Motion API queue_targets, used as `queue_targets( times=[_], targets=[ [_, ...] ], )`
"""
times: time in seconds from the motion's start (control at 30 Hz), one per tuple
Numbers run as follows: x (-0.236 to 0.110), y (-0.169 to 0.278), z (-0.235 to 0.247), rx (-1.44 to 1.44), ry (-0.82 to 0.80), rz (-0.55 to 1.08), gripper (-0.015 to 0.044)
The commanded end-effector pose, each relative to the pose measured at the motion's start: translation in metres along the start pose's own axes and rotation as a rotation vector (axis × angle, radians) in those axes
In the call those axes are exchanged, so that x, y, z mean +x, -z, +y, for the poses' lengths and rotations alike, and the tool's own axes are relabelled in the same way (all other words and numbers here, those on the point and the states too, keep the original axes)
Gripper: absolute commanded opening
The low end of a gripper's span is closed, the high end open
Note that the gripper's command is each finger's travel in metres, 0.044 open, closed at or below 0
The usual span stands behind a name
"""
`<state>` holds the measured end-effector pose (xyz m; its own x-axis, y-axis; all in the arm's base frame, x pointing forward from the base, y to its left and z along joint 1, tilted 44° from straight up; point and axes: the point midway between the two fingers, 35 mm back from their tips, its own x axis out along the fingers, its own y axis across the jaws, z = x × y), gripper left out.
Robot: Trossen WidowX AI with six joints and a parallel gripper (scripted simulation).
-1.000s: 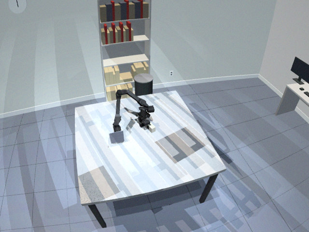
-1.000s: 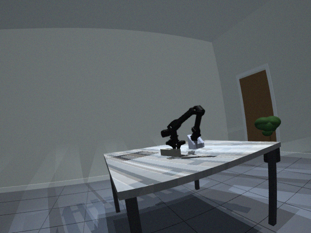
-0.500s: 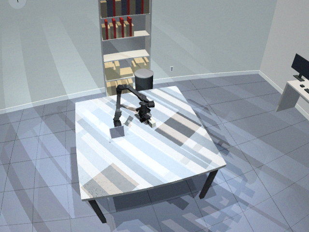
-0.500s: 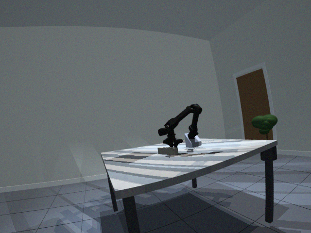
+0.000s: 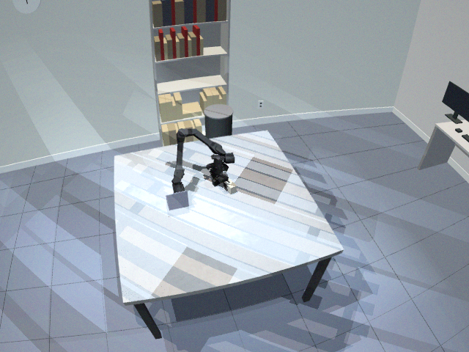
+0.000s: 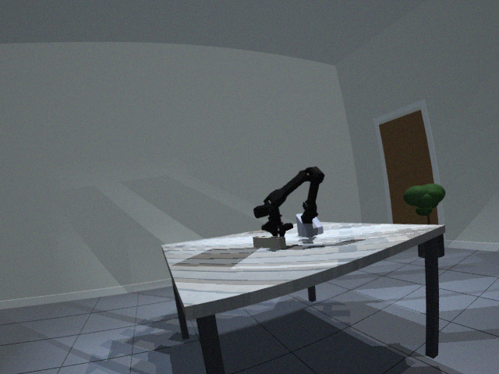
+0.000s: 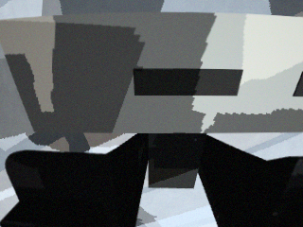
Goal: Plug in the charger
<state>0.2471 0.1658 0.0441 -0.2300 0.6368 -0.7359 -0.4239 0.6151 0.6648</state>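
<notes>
The power strip (image 5: 231, 188) (image 6: 268, 242) (image 7: 265, 47) is a pale oblong block lying flat on the table. In the wrist view it fills the upper half, with one dark outlet slot (image 7: 187, 81) in the middle and another cut off at the right edge. My gripper (image 5: 220, 179) (image 6: 277, 232) (image 7: 169, 134) points down right beside the strip and is shut on the charger (image 7: 172, 167), a dark block between the two black fingers. The charger sits just below the middle slot in the wrist view. Its prongs are hidden. In the top and exterior views the charger cannot be told apart from the fingers.
The arm's pale base block (image 5: 177, 200) (image 6: 308, 229) stands on the table (image 5: 227, 242) (image 6: 281, 273) near the strip. A bookshelf (image 5: 191, 68) and a dark round bin (image 5: 218, 119) stand behind the table. A desk with a monitor (image 5: 456, 100) is at the far right.
</notes>
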Motion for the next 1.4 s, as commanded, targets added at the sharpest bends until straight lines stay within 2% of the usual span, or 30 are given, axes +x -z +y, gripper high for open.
queue_targets(
  times=[0.0, 0.23, 0.8, 1.37],
  targets=[
    [-0.0002, -0.0004, 0.0001, -0.001, 0.0, -0.001, 0.0],
    [-0.0002, -0.0004, 0.0001, -0.001, 0.0, -0.001, 0.0],
    [-0.0002, -0.0002, 0.0001, -0.001, 0.0, -0.001, 0.044],
    [0.0003, 0.0045, -0.0001, -0.007, -0.002, -0.011, 0.044]
  ],
)
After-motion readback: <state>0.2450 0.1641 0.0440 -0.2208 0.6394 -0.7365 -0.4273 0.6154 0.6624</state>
